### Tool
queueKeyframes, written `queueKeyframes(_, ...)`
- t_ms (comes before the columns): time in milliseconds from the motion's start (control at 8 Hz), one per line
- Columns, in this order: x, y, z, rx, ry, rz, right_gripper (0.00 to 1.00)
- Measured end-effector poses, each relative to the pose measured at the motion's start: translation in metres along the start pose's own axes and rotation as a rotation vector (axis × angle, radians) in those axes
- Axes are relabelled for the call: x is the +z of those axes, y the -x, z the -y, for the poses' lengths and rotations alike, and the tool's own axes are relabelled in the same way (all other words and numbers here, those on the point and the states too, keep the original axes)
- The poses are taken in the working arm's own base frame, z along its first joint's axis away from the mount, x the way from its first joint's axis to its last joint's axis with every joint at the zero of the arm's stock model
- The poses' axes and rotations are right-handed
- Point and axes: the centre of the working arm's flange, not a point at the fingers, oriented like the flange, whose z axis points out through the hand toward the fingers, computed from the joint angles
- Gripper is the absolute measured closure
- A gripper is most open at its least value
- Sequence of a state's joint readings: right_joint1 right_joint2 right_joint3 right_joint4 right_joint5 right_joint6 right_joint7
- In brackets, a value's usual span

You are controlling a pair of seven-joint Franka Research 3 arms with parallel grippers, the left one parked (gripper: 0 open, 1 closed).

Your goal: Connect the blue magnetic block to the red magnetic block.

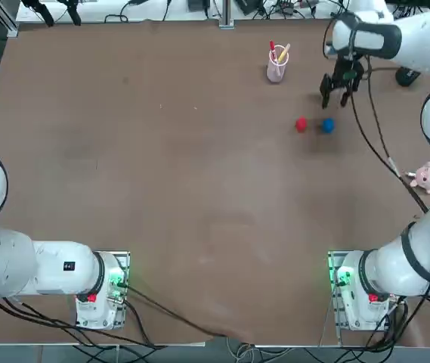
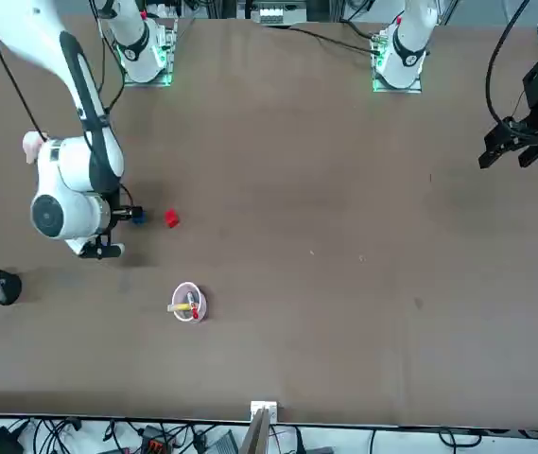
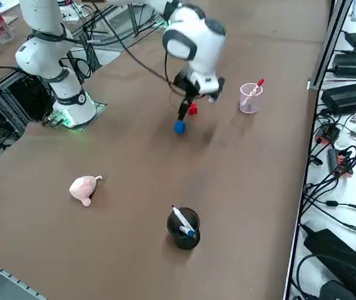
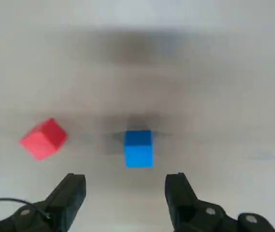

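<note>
Blue block (image 4: 138,148): small solid cube, bare (a gap from red).
Red block (image 4: 43,138): same size, turned askew.
Count: one each.
My claw (image 4: 125,192): spread, empty, above blue.

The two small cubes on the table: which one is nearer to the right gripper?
The blue magnetic block. It lies between the open right gripper fingers' line; the red magnetic block sits apart, off to one side.

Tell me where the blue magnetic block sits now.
Top view: the blue magnetic block lies on the table's far right, apart from the red magnetic block on its left, below the open right pincer.
</note>
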State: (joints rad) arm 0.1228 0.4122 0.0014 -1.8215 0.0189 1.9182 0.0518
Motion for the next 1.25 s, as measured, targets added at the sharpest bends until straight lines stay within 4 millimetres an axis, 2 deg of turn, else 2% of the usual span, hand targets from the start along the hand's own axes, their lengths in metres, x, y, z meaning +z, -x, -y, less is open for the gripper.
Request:
queueKeyframes(125,-0.015,0.003,0.025,-0.037,0.010,-0.029,0.00)
queueKeyframes(250,-0.017,0.006,0.052,-0.074,0.021,-0.047,0.00)
queueKeyframes(375,-0.008,0.008,0.078,-0.120,0.040,-0.066,0.00)
queueKeyframes(625,0.028,0.015,0.119,-0.245,0.158,-0.078,0.00)
queueKeyframes(875,0.059,0.021,0.135,-0.373,0.263,-0.060,0.00)
queueKeyframes(1250,0.077,0.020,0.147,-0.463,0.302,-0.059,0.01)
